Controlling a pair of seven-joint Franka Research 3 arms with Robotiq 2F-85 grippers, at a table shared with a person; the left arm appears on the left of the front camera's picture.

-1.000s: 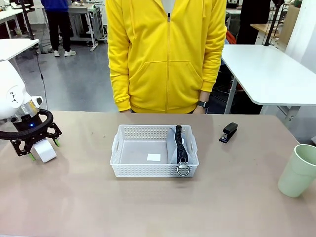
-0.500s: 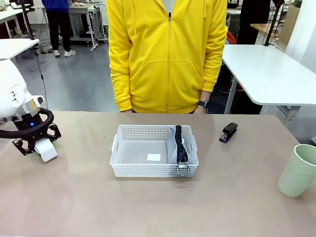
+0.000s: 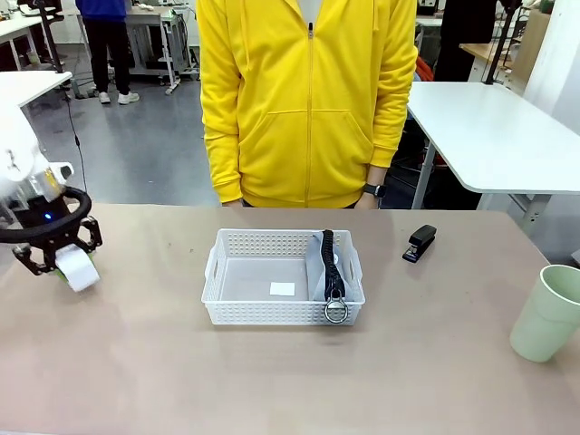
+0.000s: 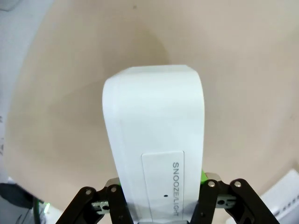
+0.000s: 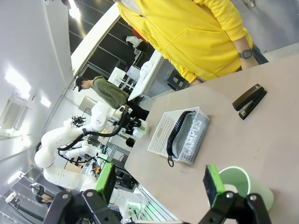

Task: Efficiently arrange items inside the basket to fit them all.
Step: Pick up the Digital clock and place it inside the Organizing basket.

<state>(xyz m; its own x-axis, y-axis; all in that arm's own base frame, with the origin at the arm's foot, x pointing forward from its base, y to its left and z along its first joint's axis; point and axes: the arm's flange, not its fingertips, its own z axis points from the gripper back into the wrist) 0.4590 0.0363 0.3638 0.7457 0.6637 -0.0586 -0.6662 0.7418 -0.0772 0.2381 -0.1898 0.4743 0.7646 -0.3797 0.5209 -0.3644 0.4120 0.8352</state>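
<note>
Basket [image 3: 272, 311] sits mid-table with the grey CAMPUS pouch [image 3: 328, 265] standing on edge along its right end, the metal ring hanging over the near wall. Well to the left of it, the left gripper [image 3: 71, 268] is clamped on the flat white box [image 3: 82, 274]. A black stapler [image 3: 420, 244] lies right of the basket, and the pale green cup [image 3: 547, 313] stands near the table's right edge. The right gripper [image 5: 159, 186] has its jaws spread wide, holding nothing.

A grey floor [image 3: 145, 159] is seen beyond the tan bench [image 3: 272, 381]. A white table [image 3: 494, 131] is set at far right, another table [image 3: 23, 86] at far left, under bright ceiling lights [image 5: 16, 80].
</note>
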